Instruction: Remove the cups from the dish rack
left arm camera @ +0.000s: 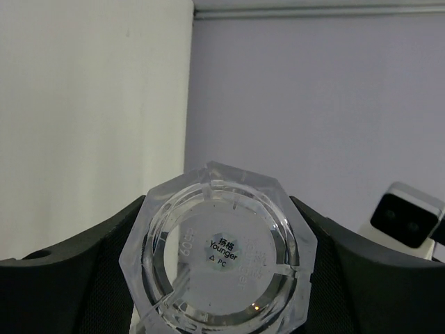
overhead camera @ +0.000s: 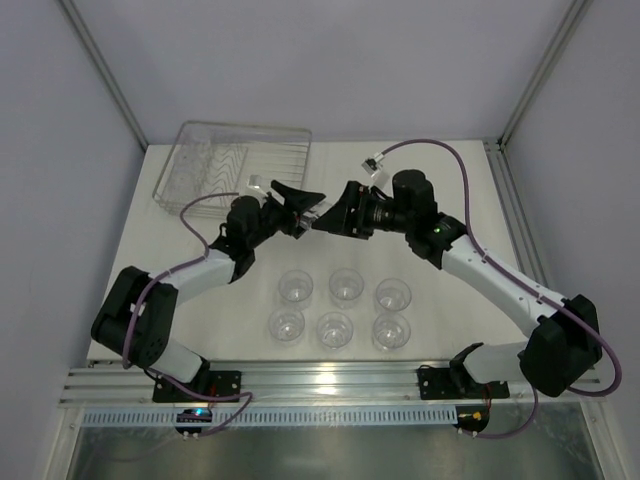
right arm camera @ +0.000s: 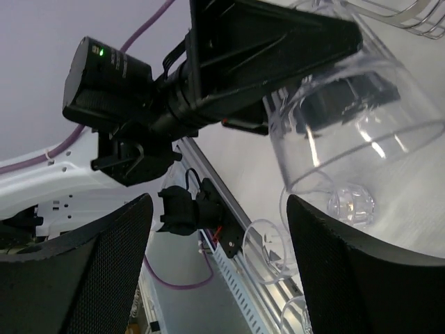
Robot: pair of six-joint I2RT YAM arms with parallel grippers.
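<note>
**Seventh cup held in the air between the two arms; six already on the table**

One clear cup (left arm camera: 219, 259) is off the dish rack (overhead camera: 235, 160) and held above the table (overhead camera: 470, 200), just in front of the rack's near edge. The left gripper (overhead camera: 303, 208) pinches it by the sides, and the left wrist view looks straight at its labelled base between the two dark fingers. The right gripper (overhead camera: 333, 218) faces it from the other side, close to the cup's open mouth. Its jaws are spread, and in its own wrist view nothing sits between them.

Nearer the arms, six cups (overhead camera: 345, 286) stand upright in two rows of three, apart from one another.

My reading is that the unloading is well past halfway, with this cup probably about to go from one arm to the other or down beside the rows. From above, no cup stands out in the rack, but clear plastic against thin wire is hard to see, so I cannot tell whether any are left.
</note>
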